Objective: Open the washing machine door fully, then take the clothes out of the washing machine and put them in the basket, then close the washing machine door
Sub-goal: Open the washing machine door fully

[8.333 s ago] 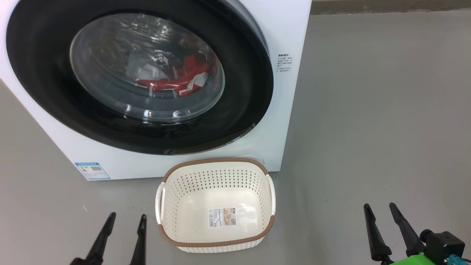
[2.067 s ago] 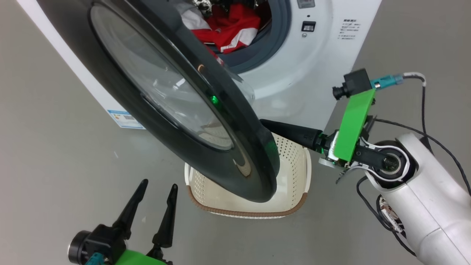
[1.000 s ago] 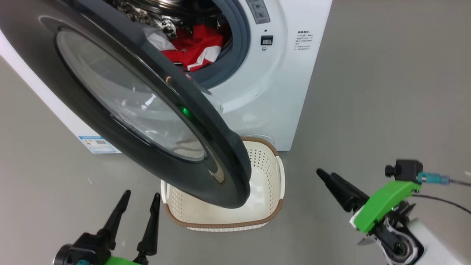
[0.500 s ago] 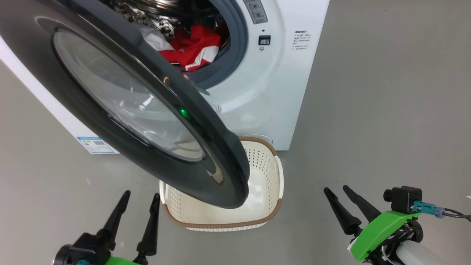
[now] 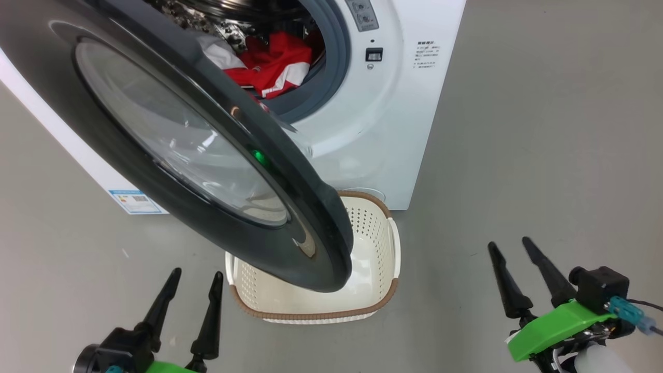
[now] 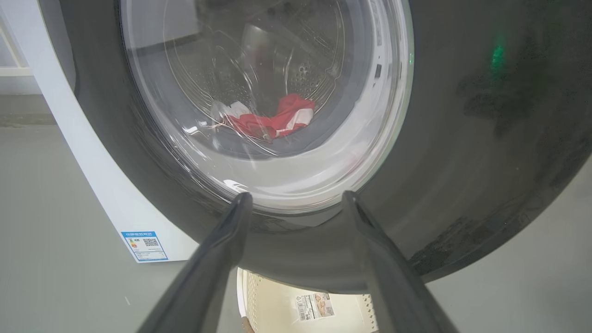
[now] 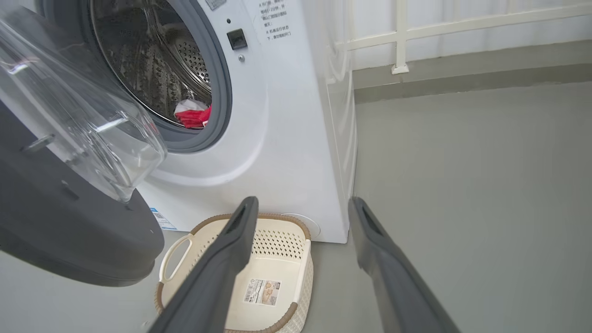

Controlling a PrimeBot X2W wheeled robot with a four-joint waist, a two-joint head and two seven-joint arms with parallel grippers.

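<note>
The washing machine door (image 5: 197, 150) stands half swung out, its lower edge over the basket (image 5: 311, 315). The clothes (image 5: 269, 62) lie inside the washing machine (image 5: 393, 129). My left gripper (image 5: 197, 273) and right gripper (image 5: 508, 242) flank the basket, both spread wide and empty.

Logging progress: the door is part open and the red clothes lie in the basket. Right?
No. The clothes lie inside the washing machine, not in the basket, which is empty; the right wrist view shows it. The door is part open.
</note>
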